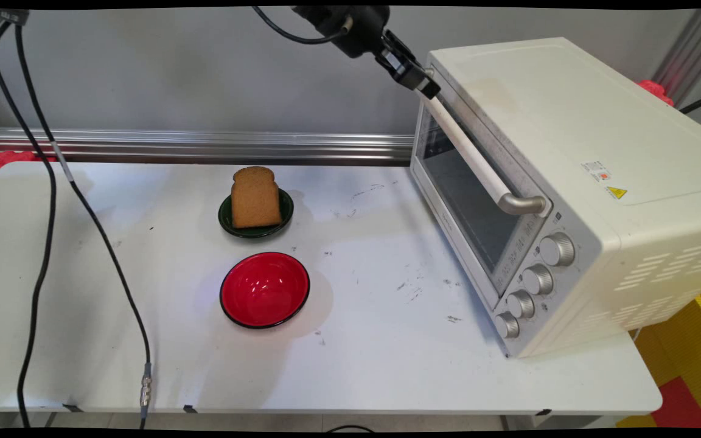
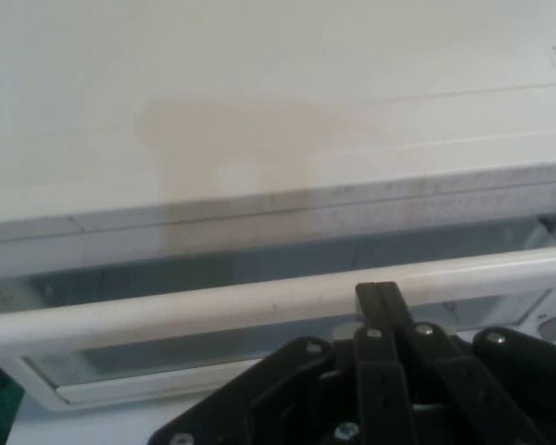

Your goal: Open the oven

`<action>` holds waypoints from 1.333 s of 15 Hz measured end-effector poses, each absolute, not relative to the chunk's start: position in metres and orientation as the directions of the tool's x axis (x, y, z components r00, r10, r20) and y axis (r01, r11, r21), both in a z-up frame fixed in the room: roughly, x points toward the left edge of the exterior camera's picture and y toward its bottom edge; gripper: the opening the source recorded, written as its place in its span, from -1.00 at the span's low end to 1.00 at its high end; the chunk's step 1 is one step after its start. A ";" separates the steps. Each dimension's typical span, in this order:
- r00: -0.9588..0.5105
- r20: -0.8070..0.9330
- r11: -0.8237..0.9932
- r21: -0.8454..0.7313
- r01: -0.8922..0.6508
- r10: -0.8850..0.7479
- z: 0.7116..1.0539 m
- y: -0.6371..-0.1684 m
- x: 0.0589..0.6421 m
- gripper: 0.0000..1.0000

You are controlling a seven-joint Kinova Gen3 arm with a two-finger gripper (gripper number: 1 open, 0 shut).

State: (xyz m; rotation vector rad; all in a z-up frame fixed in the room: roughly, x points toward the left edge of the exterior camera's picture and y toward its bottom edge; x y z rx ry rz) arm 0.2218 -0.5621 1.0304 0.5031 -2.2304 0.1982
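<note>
A cream toaster oven stands at the right of the table, its glass door facing left. A long white handle runs across the top of the door. My gripper is at the far end of that handle, by the oven's top front corner. In the hand view the oven top fills the upper half and the handle crosses the middle. My gripper is shut with nothing between its fingers, and its tip rests against or just in front of the handle.
A slice of brown bread leans on a small dark green plate mid-table. An empty red bowl sits nearer the front. Black cables hang at the left. Four knobs line the oven's front.
</note>
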 end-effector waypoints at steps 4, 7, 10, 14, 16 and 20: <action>-0.570 0.768 0.909 0.036 -0.415 -0.291 1.023 -0.566 0.212 -1.00; -0.562 0.775 0.910 0.042 -0.412 -0.290 1.019 -0.569 0.204 -1.00; -0.555 0.781 0.913 0.046 -0.406 -0.286 1.013 -0.573 0.197 -1.00; -0.551 0.787 0.918 0.048 -0.394 -0.278 1.004 -0.576 0.189 -1.00; -0.551 0.789 0.920 0.047 -0.388 -0.273 1.001 -0.577 0.186 -1.00; -0.554 0.790 0.925 0.045 -0.378 -0.265 0.994 -0.579 0.182 -1.00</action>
